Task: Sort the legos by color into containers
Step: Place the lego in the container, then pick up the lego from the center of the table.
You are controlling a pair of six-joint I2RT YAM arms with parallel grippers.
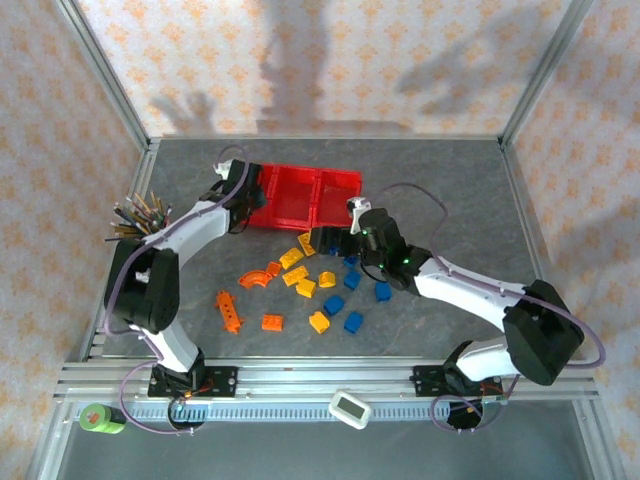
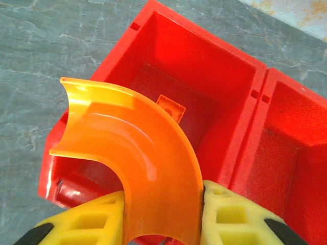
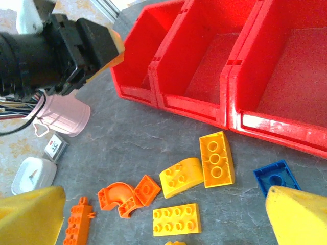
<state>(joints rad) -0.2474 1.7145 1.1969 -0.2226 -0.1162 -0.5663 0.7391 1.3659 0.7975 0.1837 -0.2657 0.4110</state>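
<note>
Near legos, beside cup, unreadable label

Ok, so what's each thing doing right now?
Left gripper: shut on the curved brick.
Curved brick: held over the left bin.
Left bin: one orange brick inside.
Middle bin: looks empty.
Right bin: no bricks where it shows.
Right gripper: open, over the loose bricks.
Loose bricks: lying on the table, unsorted.
</note>
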